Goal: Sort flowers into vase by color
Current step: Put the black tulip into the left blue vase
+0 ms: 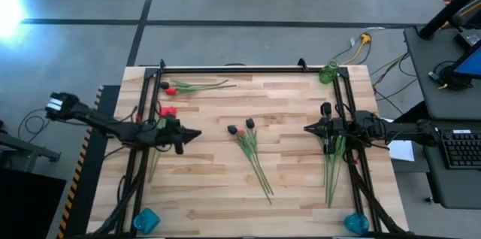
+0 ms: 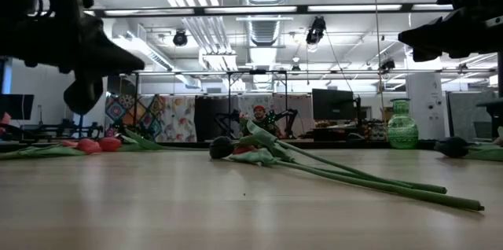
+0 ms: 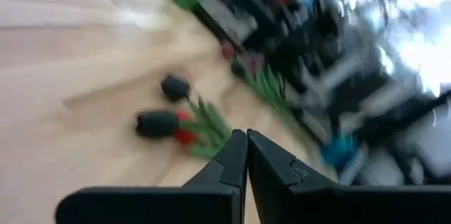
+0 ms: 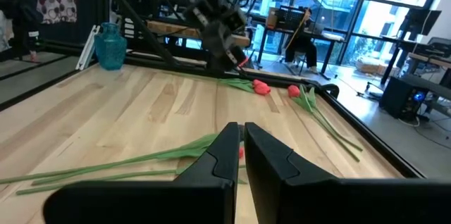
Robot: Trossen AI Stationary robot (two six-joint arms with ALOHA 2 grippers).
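Note:
Two dark-headed flowers (image 1: 249, 143) and a red one (image 3: 184, 137) lie flat mid-table, stems (image 2: 369, 179) running toward the near edge. Red flowers (image 1: 170, 89) lie flat at the far left, also in the right wrist view (image 4: 261, 87). More flowers (image 1: 331, 165) lie at the right, under my right arm, one dark head (image 1: 325, 108) showing. My left gripper (image 1: 197, 134) hovers shut and empty left of the middle flowers (image 3: 246, 137). My right gripper (image 1: 307, 128) hovers shut and empty right of them (image 4: 241, 129).
A green vase (image 1: 328, 72) stands at the far right corner, also in the low view (image 2: 402, 124). Blue vases stand at the near left (image 1: 146, 219) and near right (image 1: 355, 224) corners. A black frame (image 1: 248, 69) runs round the table. Bare wood lies near the front middle.

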